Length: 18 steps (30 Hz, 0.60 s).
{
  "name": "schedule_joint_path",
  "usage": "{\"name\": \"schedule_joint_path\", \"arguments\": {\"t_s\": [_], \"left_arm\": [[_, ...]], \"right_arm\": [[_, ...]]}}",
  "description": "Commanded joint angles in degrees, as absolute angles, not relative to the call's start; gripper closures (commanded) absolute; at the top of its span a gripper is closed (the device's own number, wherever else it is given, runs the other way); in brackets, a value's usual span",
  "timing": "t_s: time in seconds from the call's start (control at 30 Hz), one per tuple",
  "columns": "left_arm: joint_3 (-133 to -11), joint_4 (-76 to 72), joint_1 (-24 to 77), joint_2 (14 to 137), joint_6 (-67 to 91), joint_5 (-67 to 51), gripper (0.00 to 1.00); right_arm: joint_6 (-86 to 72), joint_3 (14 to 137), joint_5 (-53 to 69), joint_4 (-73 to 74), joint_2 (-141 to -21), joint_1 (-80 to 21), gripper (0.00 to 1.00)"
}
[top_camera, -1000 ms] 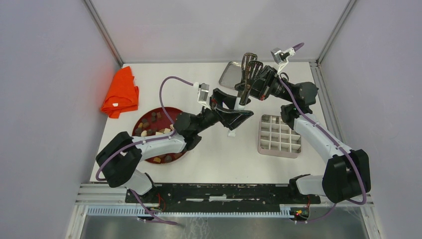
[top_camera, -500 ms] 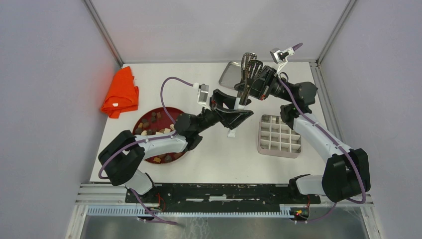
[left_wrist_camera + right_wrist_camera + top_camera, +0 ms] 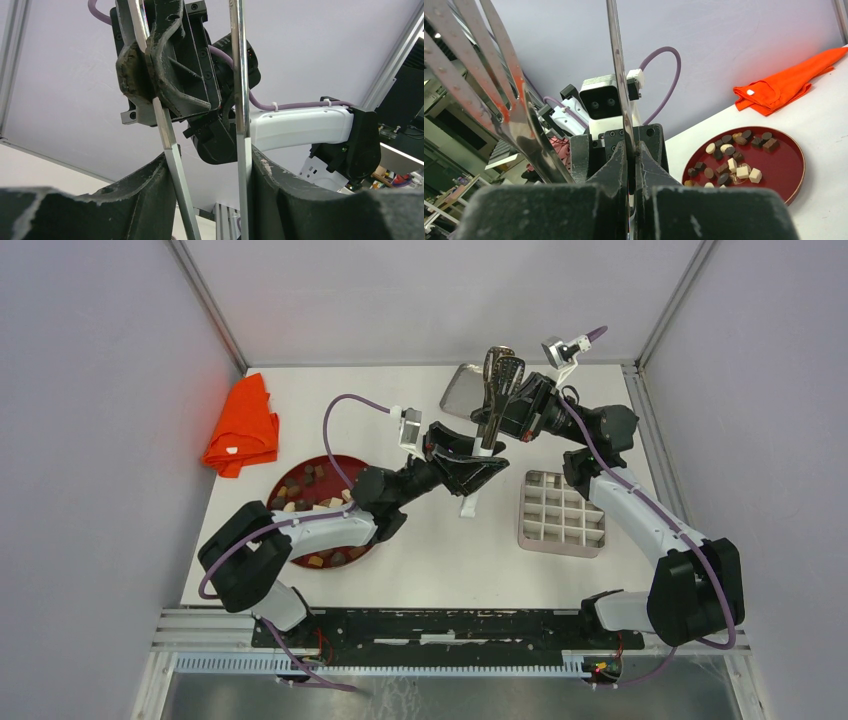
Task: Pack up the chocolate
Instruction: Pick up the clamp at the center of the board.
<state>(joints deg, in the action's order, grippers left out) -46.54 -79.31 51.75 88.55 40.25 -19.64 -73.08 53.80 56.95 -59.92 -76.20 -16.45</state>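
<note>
Metal tongs [image 3: 490, 405] stand upright above the table's middle, held by both arms. My left gripper [image 3: 476, 473] is closed around the two tong arms [image 3: 243, 125]; each arm rests against the inner face of a finger [image 3: 145, 200]. My right gripper [image 3: 503, 412] is shut on one tong arm [image 3: 620, 90], higher up, near the slotted heads [image 3: 484, 75]. The chocolate [image 3: 305, 498], small dark, tan and cream pieces, lies on the red plate [image 3: 345, 459] at the left. It also shows in the right wrist view [image 3: 731, 160].
A grey tray with a grid of compartments [image 3: 563, 512] sits right of centre. An orange cloth [image 3: 243, 425] lies at the back left. A shiny metal tray [image 3: 460, 390] lies at the back behind the tongs. The white end of the tongs sticks out below the left gripper.
My left gripper's jaws have narrowed onto the tong arms and the tong heads have drawn closer together. The right arm has hardly moved.
</note>
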Motion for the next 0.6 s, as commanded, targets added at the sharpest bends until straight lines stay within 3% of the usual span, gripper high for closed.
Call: {"name": "schedule_joint_path", "arguments": {"t_s": [0.0, 0.13, 0.33, 0.57], "left_arm": [[-48.7, -82.5, 52.1, 88.2, 40.1, -21.7, 0.45], [-48.7, -82.5, 52.1, 87.8, 40.5, -21.8, 0.43], [-48.2, -83.1, 52.0, 86.9, 41.7, -21.2, 0.43], [-47.4, -83.4, 51.3, 85.9, 44.4, -20.2, 0.45]], "right_arm": [[-73.4, 54.5, 54.7, -61.4, -75.8, -16.3, 0.99], [-72.9, 54.5, 54.8, -61.1, -75.7, -16.0, 0.97], [-70.4, 54.8, 55.6, -60.0, -75.2, -15.6, 0.81], [-67.5, 55.8, 57.4, -59.1, -74.1, -14.8, 0.72]]}}
